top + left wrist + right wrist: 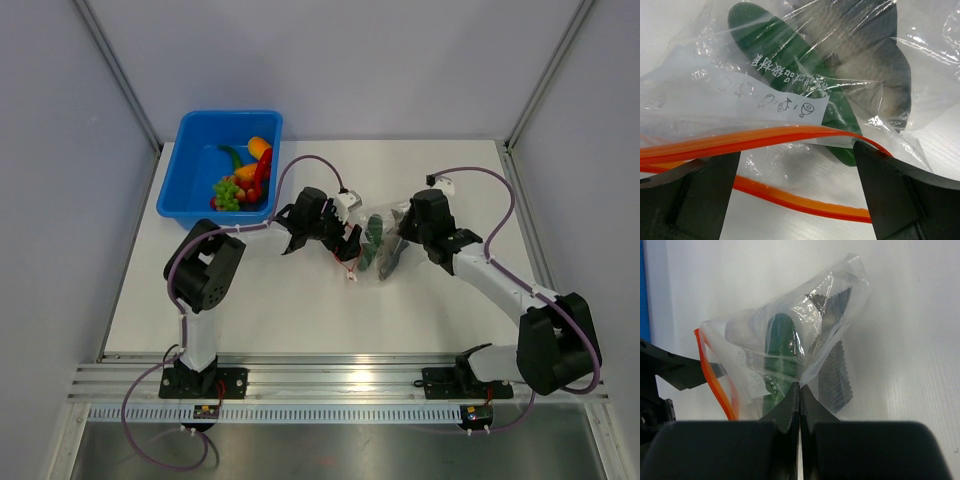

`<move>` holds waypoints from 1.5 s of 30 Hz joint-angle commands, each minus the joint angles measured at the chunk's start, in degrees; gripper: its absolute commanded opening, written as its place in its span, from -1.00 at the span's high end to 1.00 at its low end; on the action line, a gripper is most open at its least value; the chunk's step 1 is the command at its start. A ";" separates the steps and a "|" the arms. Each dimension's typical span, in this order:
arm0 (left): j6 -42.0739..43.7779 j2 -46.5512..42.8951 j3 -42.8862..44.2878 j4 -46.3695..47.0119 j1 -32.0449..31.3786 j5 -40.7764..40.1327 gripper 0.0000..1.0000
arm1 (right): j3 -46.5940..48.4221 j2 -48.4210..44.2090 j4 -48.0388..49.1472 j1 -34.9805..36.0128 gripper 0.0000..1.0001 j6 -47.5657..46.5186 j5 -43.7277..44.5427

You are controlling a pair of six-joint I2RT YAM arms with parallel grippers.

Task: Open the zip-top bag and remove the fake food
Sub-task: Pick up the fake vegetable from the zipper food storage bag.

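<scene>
Zip-top bag point(383, 258) lies on table point(300, 310), near blue tub point(172, 190), on its right. Orange zip strip point(765, 137) parted: opening looks done. Most fake food point(245, 178) sits in tub. Cucumber point(790, 65) and grey fish point(890, 75) inside bag, left to remove. Right jaws clenched on bag film. Left jaws released, straddling strip, holding nothing.

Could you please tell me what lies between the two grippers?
The zip-top bag, with a green cucumber and grey fish inside, fills the gap from the left gripper to the right gripper, as the top view shows.
</scene>
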 commanded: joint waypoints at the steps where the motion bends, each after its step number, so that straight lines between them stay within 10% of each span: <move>1: -0.66 -1.64 0.28 4.01 0.41 2.77 -0.98 | 0.49 -4.08 0.10 0.68 1.00 0.46 1.88; 20: -1.00 1.36 4.25 -1.97 2.86 5.67 -0.94 | 0.14 -3.91 -1.22 0.68 1.00 0.37 6.71; 37: -21.30 -5.41 -4.38 14.73 7.45 11.04 -0.98 | 1.02 -0.75 -1.48 0.68 1.00 -0.07 10.58; 45: -35.02 -7.08 -5.08 8.94 4.46 -2.22 -0.98 | 1.10 -0.13 -1.22 0.68 1.00 0.11 10.75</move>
